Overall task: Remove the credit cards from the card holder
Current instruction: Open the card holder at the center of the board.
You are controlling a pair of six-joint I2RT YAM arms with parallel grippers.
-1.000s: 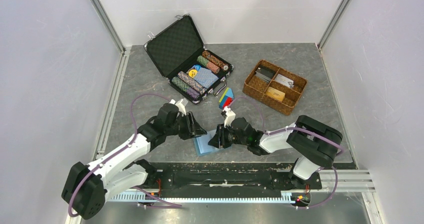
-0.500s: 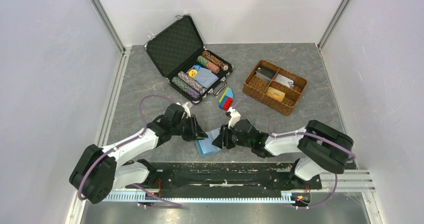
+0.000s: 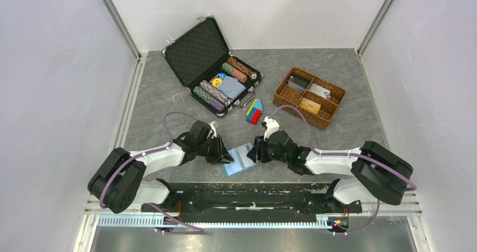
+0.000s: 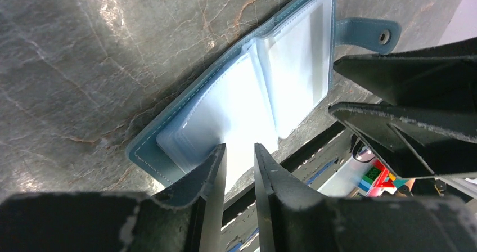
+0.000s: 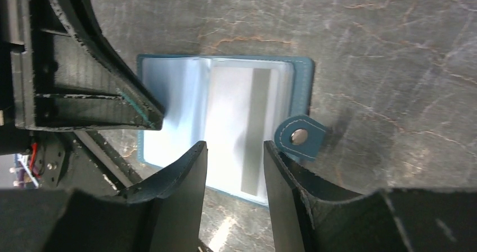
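The light-blue card holder [image 3: 238, 160] lies open flat on the table near the front edge, clear sleeves up. In the right wrist view, the holder [image 5: 169, 103] shows a pale card with a grey stripe [image 5: 254, 125] in its right sleeve and a snap tab [image 5: 300, 136]. My left gripper [image 3: 225, 155] is at the holder's left side, jaws narrowly apart on its edge, seemingly gripping it. My right gripper [image 3: 254, 153] is open over the right half. No orange-yellow card shows in the holder.
An open black chip case [image 3: 216, 66] stands at the back. Small coloured blocks [image 3: 254, 111] lie just behind the grippers. A brown wicker tray [image 3: 288, 99] at the back right holds flat items, one orange-yellow [image 3: 310, 106]. The black rail [image 3: 247, 193] runs along the front edge.
The left gripper has dropped lower onto the card holder and the right one has moved sideways. The holder now lies spread wider open between them.
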